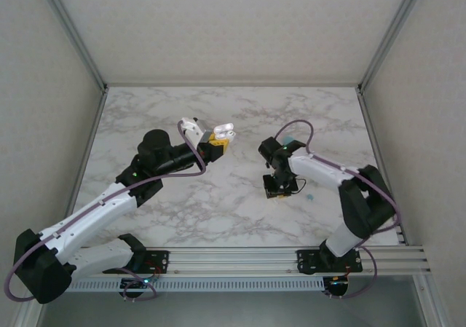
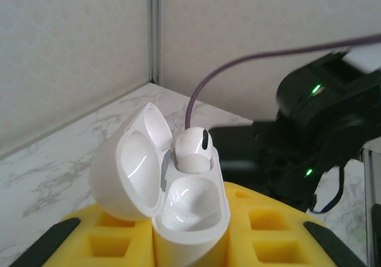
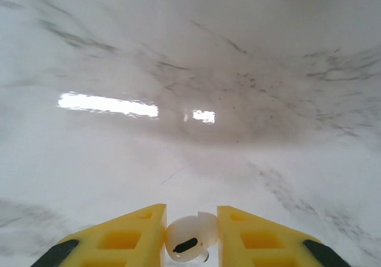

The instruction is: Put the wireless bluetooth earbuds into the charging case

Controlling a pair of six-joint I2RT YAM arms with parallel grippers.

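The left hand (image 2: pixel 190 246) is clamped on the open charging case (image 2: pixel 172 201) at the centre of its wrist view, with one earbud (image 2: pixel 193 148) seated inside. The right hand (image 3: pixel 190 219) pinches the second earbud (image 3: pixel 189 242) at bottom centre over the surface (image 3: pixel 190 100). It looks light, hard and glossy, so it is likely to twist or slip, and a hold across the bulb seems best.

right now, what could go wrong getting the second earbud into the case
The right gripper pinches the loose earbud by its rounded body, so it could slip or twist on the lift. The charging case in the left gripper has a seated earbud beside the empty socket; a misaimed insertion could knock it out.
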